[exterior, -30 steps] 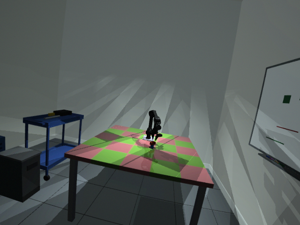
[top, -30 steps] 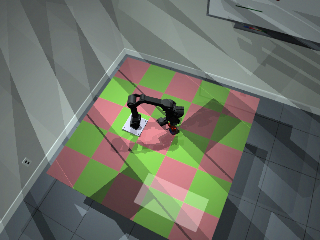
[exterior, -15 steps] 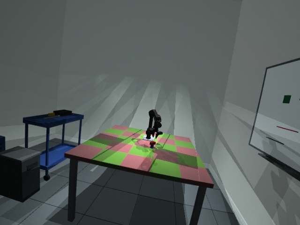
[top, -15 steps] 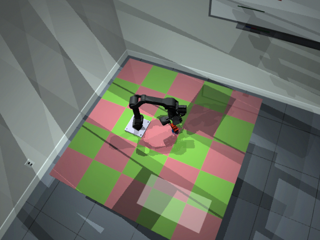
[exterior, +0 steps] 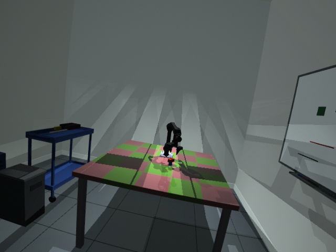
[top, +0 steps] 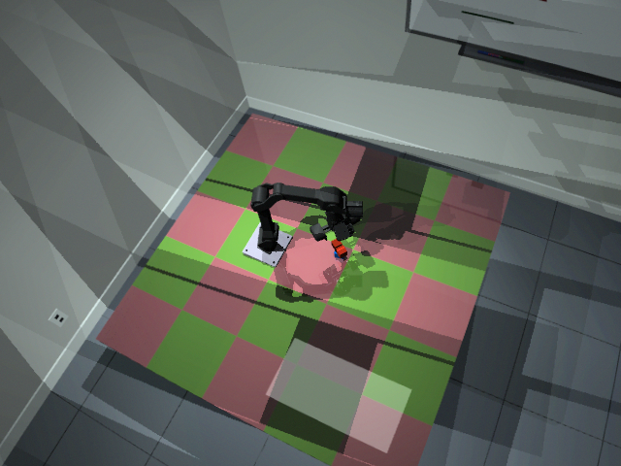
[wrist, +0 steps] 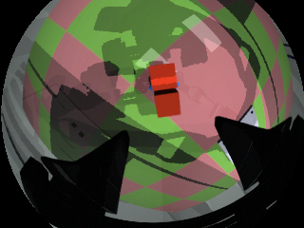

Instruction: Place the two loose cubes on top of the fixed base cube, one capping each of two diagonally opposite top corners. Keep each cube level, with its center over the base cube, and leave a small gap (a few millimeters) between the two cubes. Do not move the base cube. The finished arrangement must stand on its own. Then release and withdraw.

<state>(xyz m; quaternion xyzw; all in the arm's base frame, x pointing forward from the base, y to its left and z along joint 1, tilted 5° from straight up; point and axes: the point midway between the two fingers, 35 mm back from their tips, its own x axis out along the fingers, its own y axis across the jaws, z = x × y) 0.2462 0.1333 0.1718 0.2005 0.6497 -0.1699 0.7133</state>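
Note:
Two red cubes sit on top of the blue base cube [top: 336, 254] [exterior: 170, 164]. In the wrist view one red cube [wrist: 162, 71] is upper and the other red cube [wrist: 167, 104] is lower, with a narrow dark gap between them. Small blue corners of the base show left and right of the gap; the rest of its top is hidden. The cubes look level and upright. My gripper [top: 331, 232] [exterior: 172, 153] [wrist: 172, 128] is open and empty, above the cubes and off to one side, touching none of them.
The arm's white base plate [top: 255, 250] [exterior: 163, 155] is bolted to the checkered table [top: 190, 346] [exterior: 151, 182]. A blue cart [exterior: 59, 134] and a grey cabinet [exterior: 33, 195] stand away from the table. A whiteboard [exterior: 306, 122] hangs on the wall.

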